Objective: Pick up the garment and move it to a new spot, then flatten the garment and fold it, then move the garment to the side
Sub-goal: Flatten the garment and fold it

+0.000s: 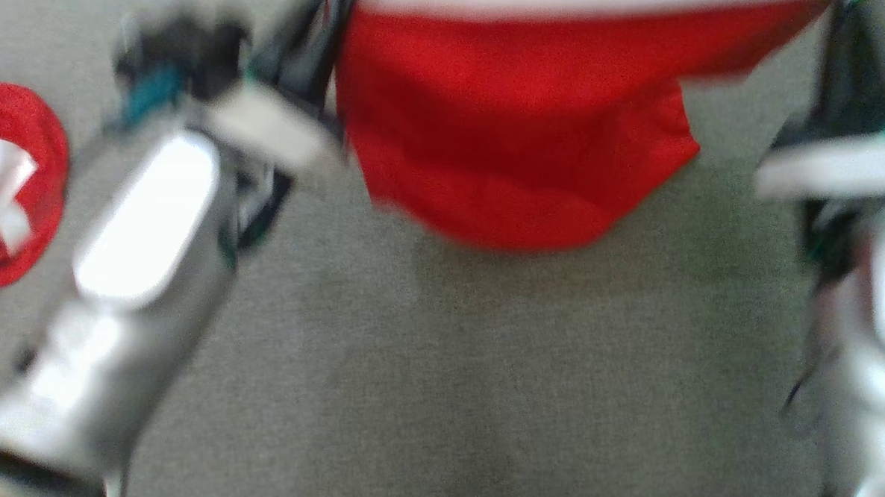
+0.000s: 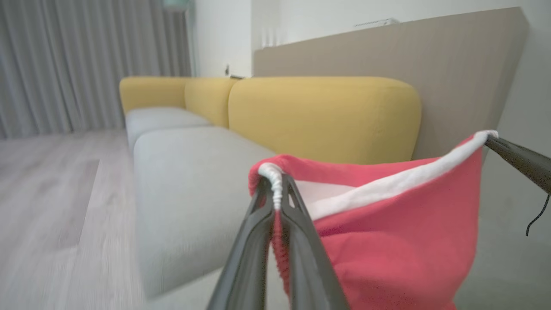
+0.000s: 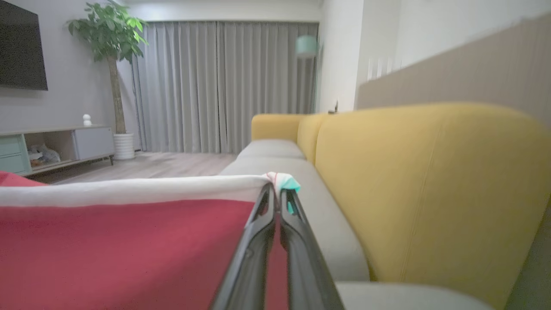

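Okay, looking at a red garment (image 1: pixel 515 132) with a white top hem, held up over the grey seat (image 1: pixel 481 399) and stretched out sideways. Pinched at one top corner by the left gripper (image 2: pixel 275 186), clamped narrow right on the ribbed white edge. Pinched at the other top corner by the right gripper (image 3: pixel 276 189), likewise squeezed down to almost nothing on the hem. Hem pulled fairly straight between the two, bottom edge sagging in a curve; can't tell whether it touches the seat. Plenty of bare cushion below the cloth in the head view. Only clutter there: another red-and-white piece (image 1: pixel 12 185) off at the left edge, well apart from the hanging one. Just behind the cloth, a yellow backrest (image 2: pixel 323 116), and past the seat edge a wide stretch of pale wood floor (image 2: pixel 51 193). Pretty blurry head view, so no call on the fine creases.
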Controlling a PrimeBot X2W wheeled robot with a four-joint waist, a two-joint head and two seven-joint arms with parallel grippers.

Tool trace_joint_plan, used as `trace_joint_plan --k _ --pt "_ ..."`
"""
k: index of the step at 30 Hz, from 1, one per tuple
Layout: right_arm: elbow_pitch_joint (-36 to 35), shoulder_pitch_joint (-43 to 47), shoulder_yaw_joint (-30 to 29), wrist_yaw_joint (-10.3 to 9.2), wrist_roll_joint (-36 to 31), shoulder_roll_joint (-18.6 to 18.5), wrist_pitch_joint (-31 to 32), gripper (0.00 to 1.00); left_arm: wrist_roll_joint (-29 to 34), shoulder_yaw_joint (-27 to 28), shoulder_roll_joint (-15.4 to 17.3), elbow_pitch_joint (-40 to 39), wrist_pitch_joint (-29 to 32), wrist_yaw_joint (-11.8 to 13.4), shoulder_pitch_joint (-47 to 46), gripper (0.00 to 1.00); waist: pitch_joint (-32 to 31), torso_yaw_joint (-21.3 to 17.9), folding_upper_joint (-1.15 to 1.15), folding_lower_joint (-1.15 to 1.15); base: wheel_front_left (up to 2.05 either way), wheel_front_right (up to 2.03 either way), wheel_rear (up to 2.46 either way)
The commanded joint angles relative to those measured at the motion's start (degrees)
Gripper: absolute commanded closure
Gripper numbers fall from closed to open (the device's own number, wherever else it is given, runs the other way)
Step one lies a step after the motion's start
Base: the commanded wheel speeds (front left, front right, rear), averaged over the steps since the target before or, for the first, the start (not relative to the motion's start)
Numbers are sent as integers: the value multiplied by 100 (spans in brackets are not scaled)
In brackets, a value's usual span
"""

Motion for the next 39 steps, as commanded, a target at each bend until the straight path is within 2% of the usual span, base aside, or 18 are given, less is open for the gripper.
trace_joint_plan --k 1,2,5,9,12,14,19,25,30,33,34,35,39 --pt "-244 -811 74 -4 6 -284 -22 100 193 94 109 -13 -33 -48 -969 100 352 -145 0 0 0 0 0" --pt "-244 -811 74 -4 6 -284 -22 100 193 94 109 -13 -33 -48 -969 100 352 -145 0 0 0 0 0" --pt "-258 -1741 -57 -4 -82 -579 -22 100 558 -26 15 407 -275 -60 -2018 100 657 -249 0 0 0 0 0" --pt "-443 -2635 -239 -4 -273 -741 -22 100 1007 -53 -144 1010 -949 -46 -3096 100 847 -357 0 0 0 0 0" --pt "-604 -2856 -319 -4 -355 -801 -22 100 1127 9 -283 1191 -1188 -32 -3369 100 836 -391 0 0 0 0 0" --pt "-694 -2704 -295 -4 -357 -806 -22 100 1104 41 -337 1205 -1228 -39 -3206 100 791 -399 0 0 0 0 0" --pt "-992 -1510 -177 -4 -299 -716 -22 100 1220 62 -211 513 -1238 -58 -1928 100 714 -403 0 0 0 0 0" --pt "-1376 717 -54 -4 -51 -408 -22 100 1513 135 15 -527 -1240 -31 497 100 501 -467 0 0 0 0 0" --pt "-1457 2237 -20 -4 387 -267 -22 100 1603 190 42 -926 -1240 -12 2303 100 293 -567 0 0 0 0 0" --pt "-1814 3074 -155 -4 673 -436 -22 100 1727 101 65 -1001 -1240 -37 3156 100 88 -585 0 0 0 0 0" --pt "-1814 3074 -155 -4 673 -436 -22 100 1727 101 65 -1001 -1240 -37 3156 100 88 -585 0 0 0 0 0" --pt "-2071 3474 -208 -4 667 -565 -22 100 1717 62 56 -1066 -1241 -49 3468 100 -45 -577 0 0 0 0 0" --pt "-2537 4164 -326 -4 719 -738 -22 100 1555 -25 122 -1303 -1241 -72 3923 100 -268 -559 0 0 0 0 0"
